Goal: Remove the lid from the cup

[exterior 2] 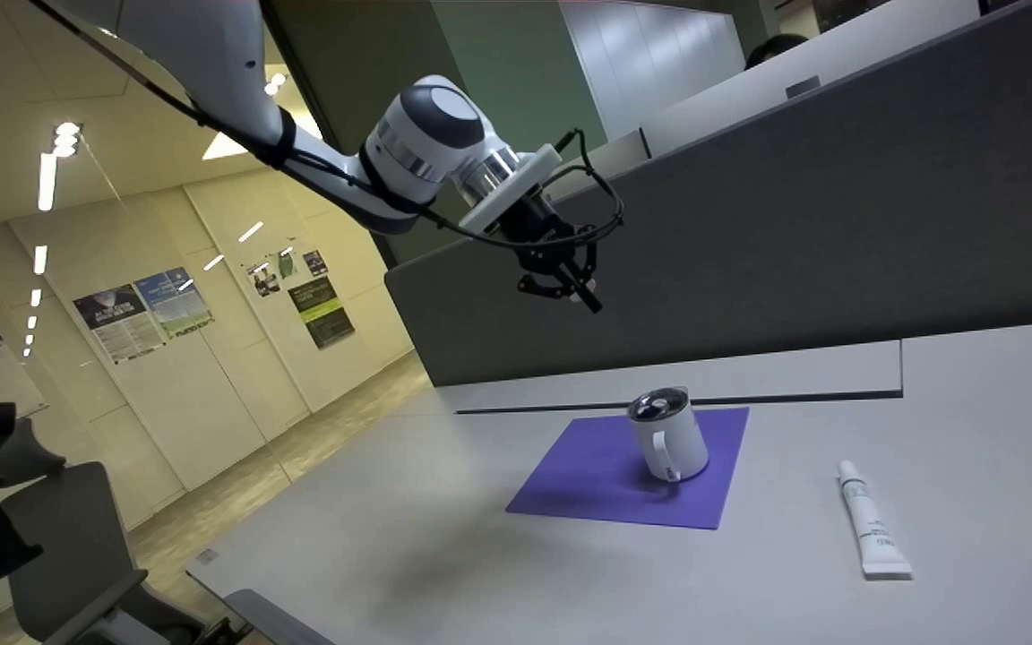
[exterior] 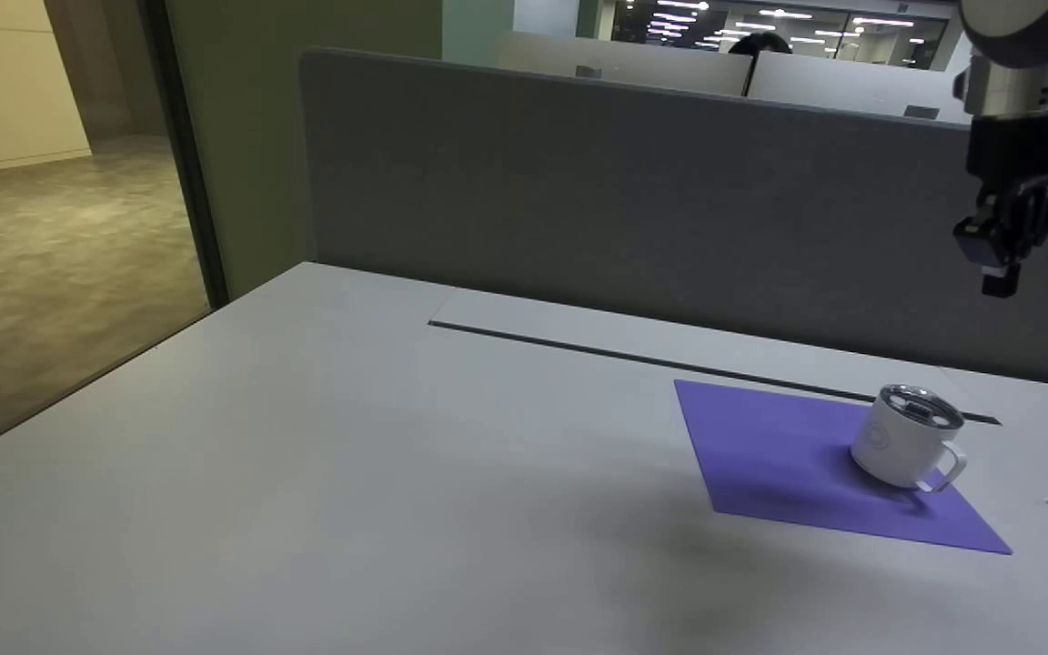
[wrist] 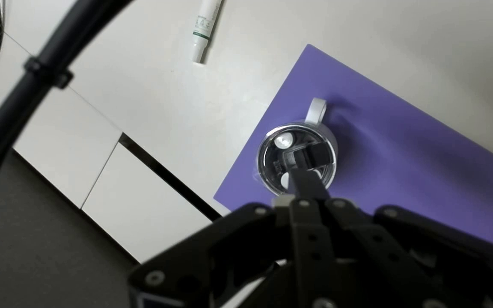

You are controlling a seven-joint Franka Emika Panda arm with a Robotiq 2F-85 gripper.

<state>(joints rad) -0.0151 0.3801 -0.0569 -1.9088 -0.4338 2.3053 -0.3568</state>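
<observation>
The small white cup (exterior: 888,453) stands upright on the purple mat, and it also shows in an exterior view (exterior 2: 688,441). Its handle shows in the wrist view (wrist: 316,111). The dark, glossy round lid (exterior: 920,406) sits on the cup's rim, with a black slider tab on top. The lid also shows in an exterior view (exterior 2: 657,406) and in the wrist view (wrist: 275,159). My gripper (exterior: 1000,276) is high above the cup, touching nothing; it also shows in an exterior view (exterior 2: 589,300). Its fingers are together and empty. In the wrist view, the fingertips (wrist: 307,184) overlap part of the lid.
The purple mat (exterior: 751,455) lies under the cup. A white tube (exterior 2: 870,528) lies on the white table beside the mat. A dark slot (exterior: 579,349) runs along the table behind the mat. A grey partition (exterior: 624,200) stands along the table's back edge.
</observation>
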